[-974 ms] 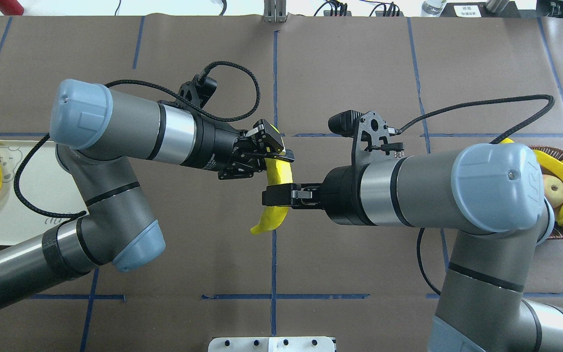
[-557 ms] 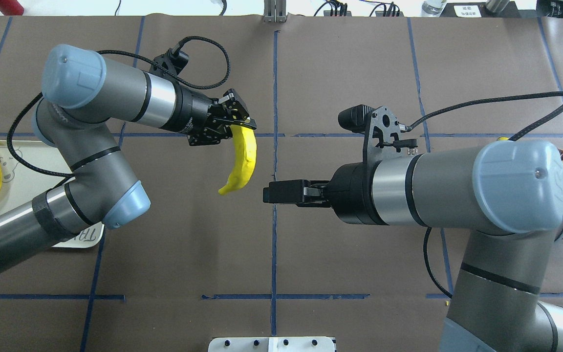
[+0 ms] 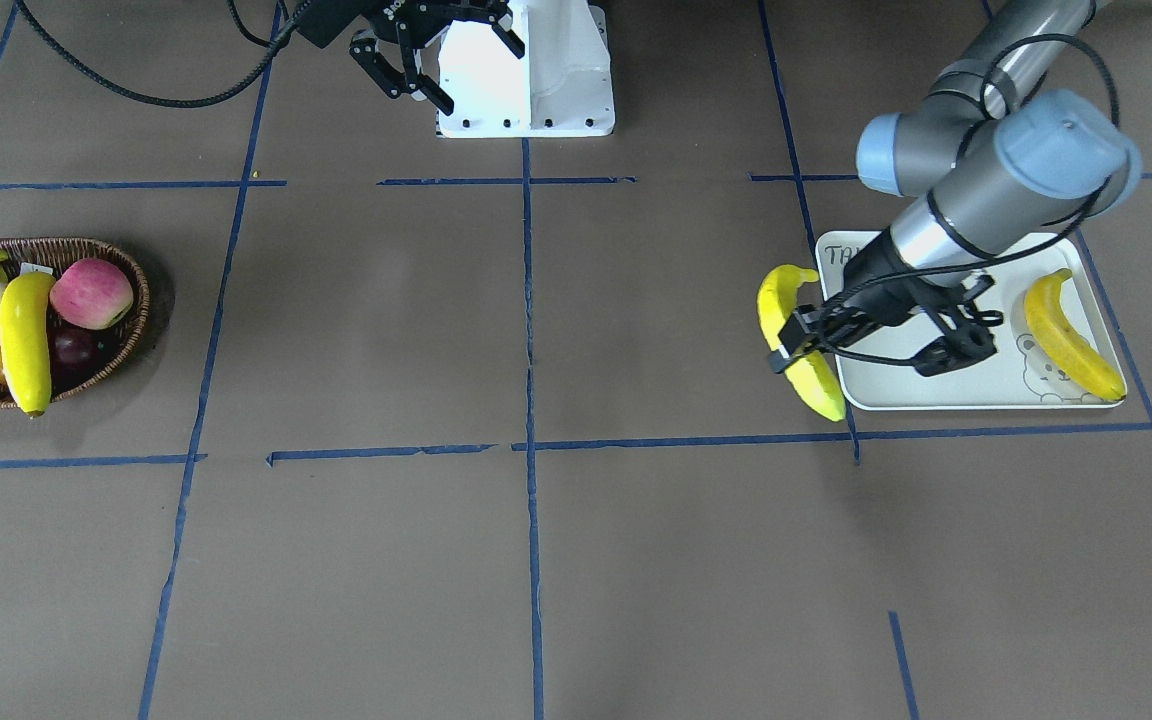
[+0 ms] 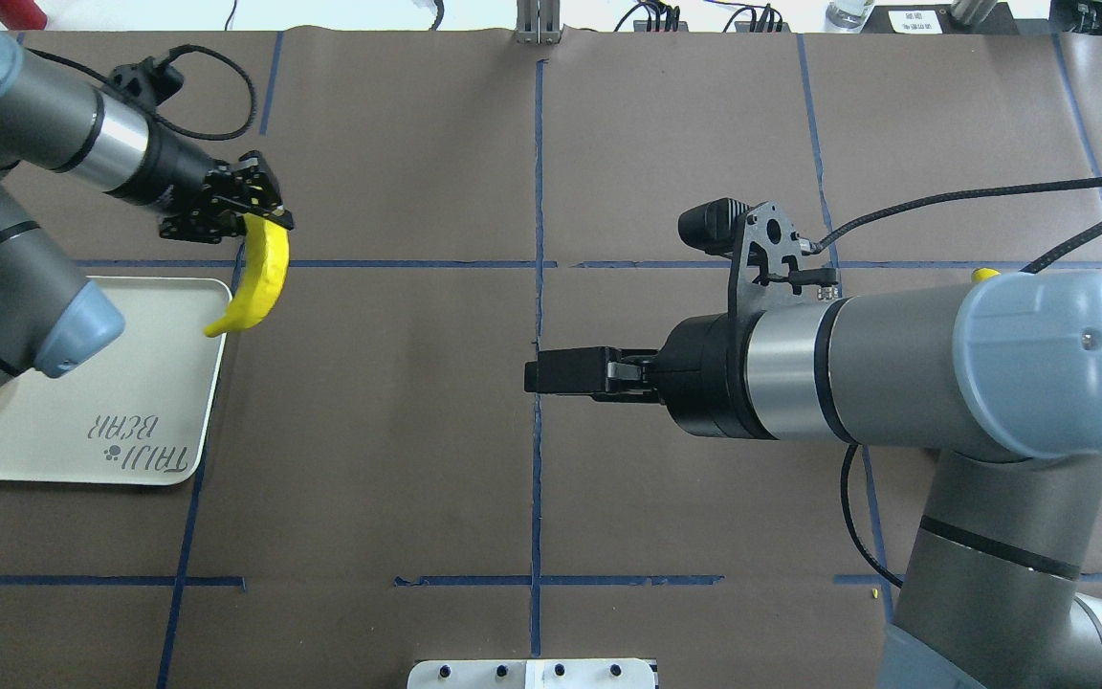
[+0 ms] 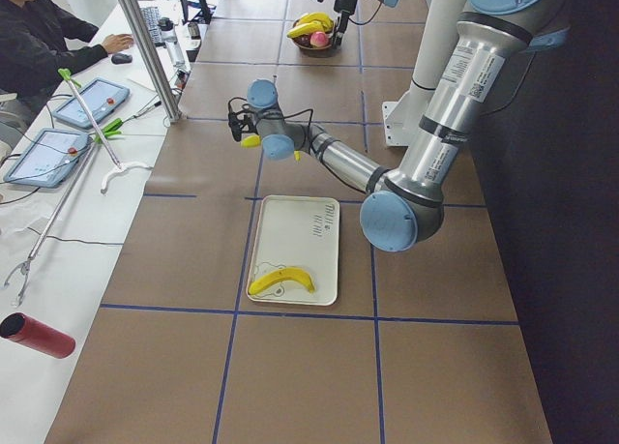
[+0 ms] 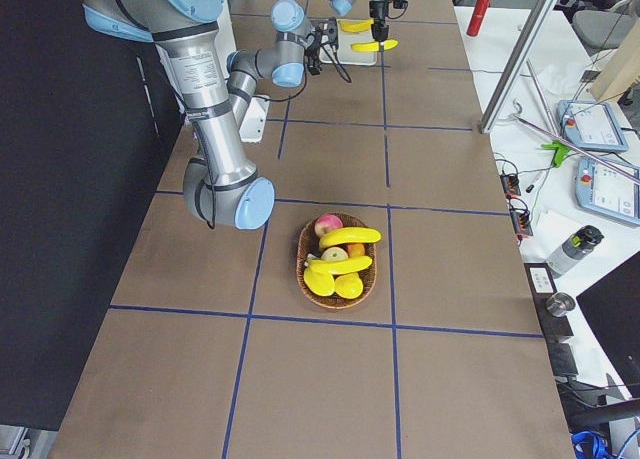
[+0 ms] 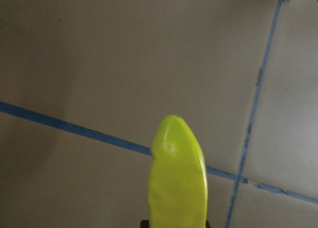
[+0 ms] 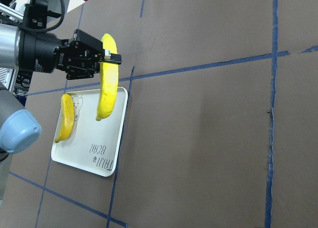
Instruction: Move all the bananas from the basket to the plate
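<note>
**Overhead exterior.** The left claw (image 4: 259,218) is seen clenched on the upper end of the held banana (image 4: 266,273). The fruit hangs curved, its lower tip at the corner of the plate (image 4: 159,383) toward the table's (image 4: 398,431) middle. "TAIJI BEAR" is read on the plate. The right claw (image 4: 537,371) is held level over the table's middle, well apart from the held banana. It is seen edge-on here, with nothing in it.

**Exterior front-facing.** The right claw's fingers are seen spread, with nothing between them. The held banana is seen just beside the plate's edge, its lower tip overlapping the plate's corner. A second banana (image 3: 1071,340) lies on the plate by the bear drawing. The basket (image 3: 136,300) sits at the table's opposite end. The basket bananas (image 3: 24,340), two of them, lie in it with a pink apple (image 3: 91,292) and other fruit.

**Exterior left.** The second banana is seen on the plate's near half. A person (image 5: 44,38) is seated at a side table with tablets.

**Exterior right.** The basket is near, with its fruit plain. Both claws are far and small, and no state is judged here.

**Left wrist-mounted.** The held banana's greenish-yellow end rises from the lower edge. Brown table cover and blue tape lines are seen behind it.

**Right wrist-mounted.** The left claw is seen gripping the held banana, whose lower half overlaps the plate's edge. The second banana lies along the plate's far side.
</note>
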You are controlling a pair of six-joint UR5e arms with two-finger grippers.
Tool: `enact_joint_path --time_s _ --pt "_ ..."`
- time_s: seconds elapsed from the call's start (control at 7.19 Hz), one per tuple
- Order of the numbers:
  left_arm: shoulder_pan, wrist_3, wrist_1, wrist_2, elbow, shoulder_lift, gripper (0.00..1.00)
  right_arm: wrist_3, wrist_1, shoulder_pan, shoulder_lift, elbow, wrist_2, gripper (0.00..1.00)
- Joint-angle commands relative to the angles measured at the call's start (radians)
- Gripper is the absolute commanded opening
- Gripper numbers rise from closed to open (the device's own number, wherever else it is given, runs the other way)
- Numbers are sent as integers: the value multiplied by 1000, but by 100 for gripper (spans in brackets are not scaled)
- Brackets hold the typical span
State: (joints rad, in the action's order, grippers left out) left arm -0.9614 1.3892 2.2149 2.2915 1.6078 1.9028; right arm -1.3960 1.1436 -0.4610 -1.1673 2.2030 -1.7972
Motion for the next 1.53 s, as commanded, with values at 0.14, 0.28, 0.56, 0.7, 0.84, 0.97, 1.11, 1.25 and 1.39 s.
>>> enact_joint_path --time_s 0.14,0.28,0.56,0.7,0.84,0.97,1.11,1.25,1.39 --pt "-54 -177 -9 -50 5 -243 0 -1 2 -39 -84 11 12 99" --pt "-46 -179 -11 -87 -2 -272 0 -1 4 -50 -106 15 10 99" --pt "-27 -179 -12 -150 -15 -310 0 -1 2 -57 -129 15 10 99" --pt "-10 -179 -12 -177 -20 -314 0 -1 4 -57 -130 15 10 99" --pt "-7 -180 -11 -181 -22 -317 0 -1 4 -57 -132 17 10 99" --pt "1 -187 -11 -199 -22 -339 0 -1 4 -57 -135 15 12 99" --pt "1 -256 -12 -231 -23 -352 0 -1 2 -54 -130 15 12 99" --pt "1 -268 -11 -230 -26 -354 0 -1 2 -56 -132 17 12 99" --pt "1 -274 -11 -230 -31 -354 18 -1 2 -56 -132 15 12 99"
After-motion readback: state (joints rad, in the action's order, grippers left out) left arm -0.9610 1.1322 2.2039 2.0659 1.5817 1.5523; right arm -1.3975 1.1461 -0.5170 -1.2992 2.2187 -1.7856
